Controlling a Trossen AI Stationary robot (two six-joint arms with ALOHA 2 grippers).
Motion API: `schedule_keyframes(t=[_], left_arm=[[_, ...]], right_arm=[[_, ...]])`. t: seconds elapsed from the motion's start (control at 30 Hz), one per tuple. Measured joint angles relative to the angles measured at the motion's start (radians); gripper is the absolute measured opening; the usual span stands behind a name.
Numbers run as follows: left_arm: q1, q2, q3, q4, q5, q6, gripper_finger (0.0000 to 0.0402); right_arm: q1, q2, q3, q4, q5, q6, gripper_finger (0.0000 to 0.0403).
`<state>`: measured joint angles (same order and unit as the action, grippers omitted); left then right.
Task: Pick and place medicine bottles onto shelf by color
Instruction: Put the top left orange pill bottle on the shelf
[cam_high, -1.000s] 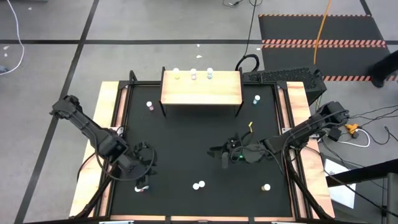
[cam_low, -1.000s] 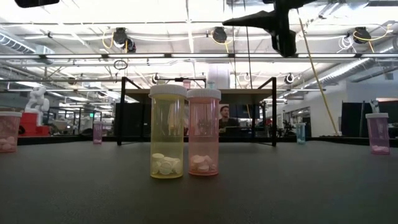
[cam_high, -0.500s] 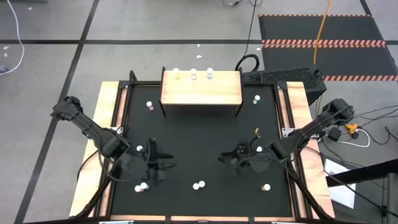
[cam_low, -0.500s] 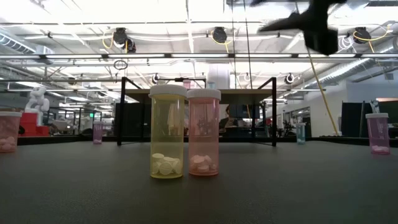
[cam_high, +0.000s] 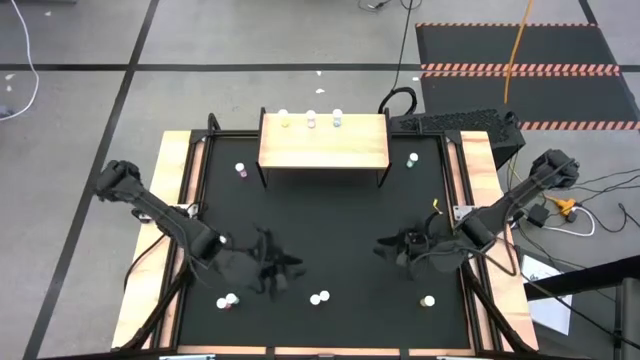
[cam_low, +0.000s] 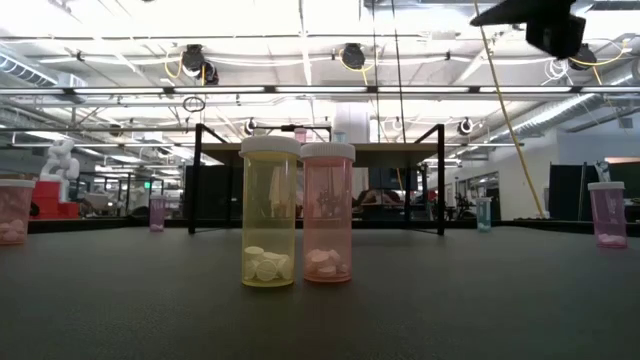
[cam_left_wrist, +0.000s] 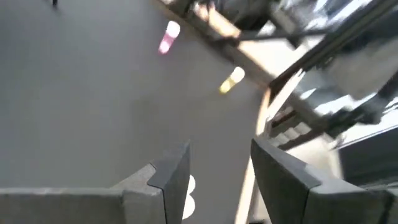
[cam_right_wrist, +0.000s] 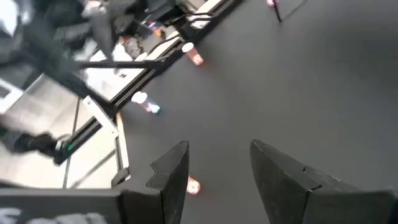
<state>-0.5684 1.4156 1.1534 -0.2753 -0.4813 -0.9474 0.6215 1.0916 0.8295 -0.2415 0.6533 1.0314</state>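
Small medicine bottles with white caps are scattered on the black table. A yellow one and a pink one stand upright side by side near the front edge. Three bottles stand on the far edge of the light-wood shelf. My left gripper hovers open to the left of the front pair, nothing between its fingers. My right gripper hovers open right of centre, also empty, and shows at the low view's top.
More bottles stand on the table: a pink one left of the shelf, a blue-green one to its right, a pair at the front left, a yellow one at the front right. Wooden strips line both sides.
My left gripper has swung toward the table's right, from the left side toward the front middle, tipping up toward level as it went. My right gripper has drawn back toward the table's right edge and risen a little. Both stay open. No bottle has moved.
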Motion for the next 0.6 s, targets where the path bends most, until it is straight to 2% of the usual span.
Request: schedule_keyframes(t=[0.17, 0.37, 0.47, 0.6], left_arm=[[-0.014, -0.088, 0.003, 0.004, 0.001, 0.078, 0.0170], [-0.029, -0.050, 0.002, 0.023, -0.112, 0.201, 0.0170], [-0.006, -0.005, 0.001, 0.060, -0.115, 0.233, 0.0170], [0.037, -0.008, 0.000, 0.136, -0.112, 0.210, 0.0170]], right_arm=[[0.027, 0.014, 0.105, -0.140, 0.001, -0.133, 0.0164], [0.077, 0.120, 0.277, -0.353, -0.003, -0.204, 0.0164], [0.105, 0.166, 0.321, -0.510, -0.032, -0.141, 0.0164], [0.128, 0.180, 0.326, -0.693, -0.105, 0.030, 0.0164]])
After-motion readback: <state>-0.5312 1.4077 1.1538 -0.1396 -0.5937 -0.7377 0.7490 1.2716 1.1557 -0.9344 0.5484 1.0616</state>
